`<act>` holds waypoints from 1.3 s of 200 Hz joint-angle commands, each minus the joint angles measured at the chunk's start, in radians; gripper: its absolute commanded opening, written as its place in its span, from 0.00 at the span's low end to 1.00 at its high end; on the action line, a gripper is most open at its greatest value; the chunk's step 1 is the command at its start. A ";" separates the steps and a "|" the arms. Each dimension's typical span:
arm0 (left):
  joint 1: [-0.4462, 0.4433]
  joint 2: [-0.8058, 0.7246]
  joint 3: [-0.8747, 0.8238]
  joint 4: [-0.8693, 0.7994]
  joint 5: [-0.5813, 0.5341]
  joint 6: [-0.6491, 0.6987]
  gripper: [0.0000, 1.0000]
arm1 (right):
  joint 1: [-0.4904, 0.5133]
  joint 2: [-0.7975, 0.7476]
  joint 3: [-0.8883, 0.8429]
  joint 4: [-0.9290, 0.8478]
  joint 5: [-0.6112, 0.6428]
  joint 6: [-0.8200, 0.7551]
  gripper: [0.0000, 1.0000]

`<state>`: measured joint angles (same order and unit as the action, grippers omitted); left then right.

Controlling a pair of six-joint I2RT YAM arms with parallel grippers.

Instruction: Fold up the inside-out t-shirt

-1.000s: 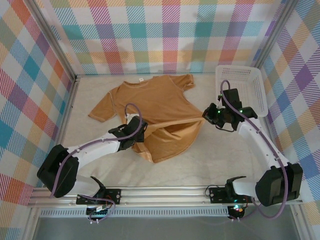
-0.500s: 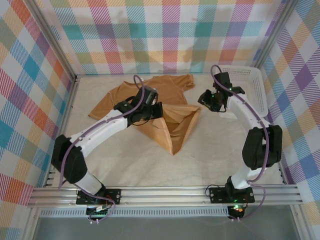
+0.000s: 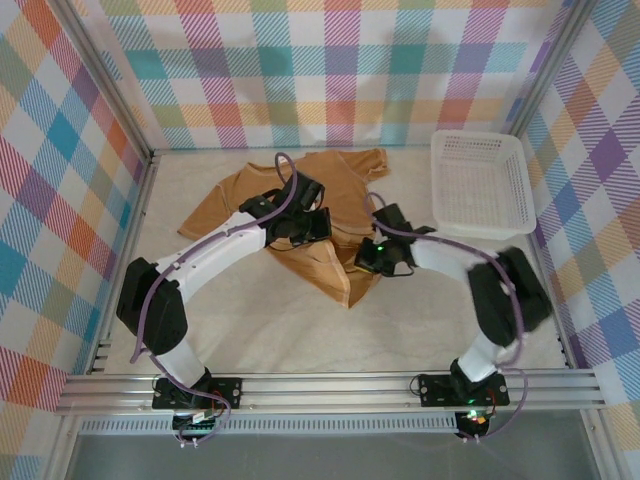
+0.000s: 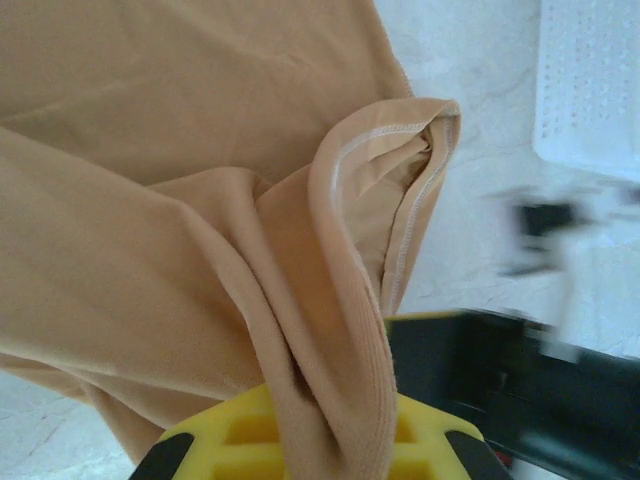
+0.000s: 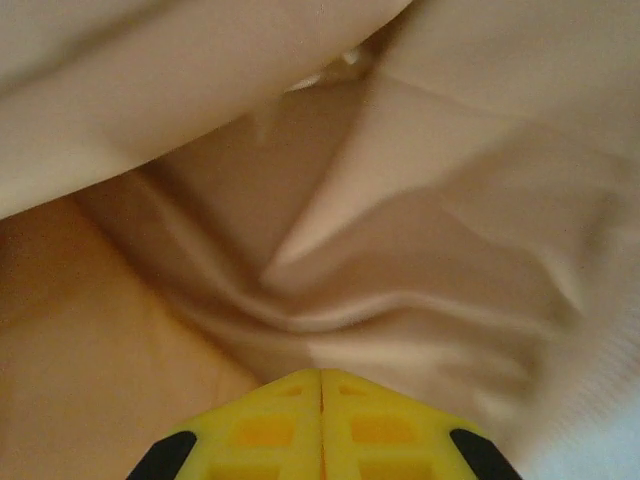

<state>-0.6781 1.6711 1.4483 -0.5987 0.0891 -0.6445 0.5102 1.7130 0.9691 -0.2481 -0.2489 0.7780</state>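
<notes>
Pale marbled tabletop under it all. The tan short-sleeved fabric t-shirt spreads beyond and beneath both end effectors, and its lower part is bunched into a point on their near side. The white plastic mesh basket sits off to the right of the right end effector, well apart. Left end effector is clamped on a gathered fold of the shirt, with hem stitching just ahead of its fingers. The right one has its fingers pressed together, nosed into the cloth. Whether it has caught any cloth, I can't tell.
</notes>
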 commanded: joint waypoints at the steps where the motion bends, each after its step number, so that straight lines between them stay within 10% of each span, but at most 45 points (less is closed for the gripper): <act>1: 0.010 -0.043 0.063 -0.046 0.012 -0.038 0.00 | 0.034 0.164 0.108 0.252 -0.048 0.088 0.05; 91: -0.008 -0.127 0.221 -0.036 0.061 -0.132 0.00 | 0.106 0.591 0.758 0.092 0.103 0.153 0.77; 134: -0.008 -0.171 0.248 -0.038 0.064 -0.128 0.00 | 0.177 0.844 1.095 -0.197 0.211 0.183 0.83; 170: 0.004 -0.235 0.248 -0.096 -0.014 -0.087 0.00 | 0.207 0.943 1.254 -0.360 0.324 0.172 0.69; 222: 0.082 -0.274 0.130 -0.093 0.000 -0.083 0.00 | 0.188 0.839 1.130 -0.345 0.328 0.081 0.00; 260: 0.189 -0.275 0.040 -0.069 0.016 -0.066 0.00 | 0.142 0.598 0.947 -0.304 0.240 -0.070 0.00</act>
<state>-0.5491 1.4288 1.5269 -0.7399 0.0704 -0.7395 0.6888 2.4413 2.0083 -0.4885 0.0113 0.8379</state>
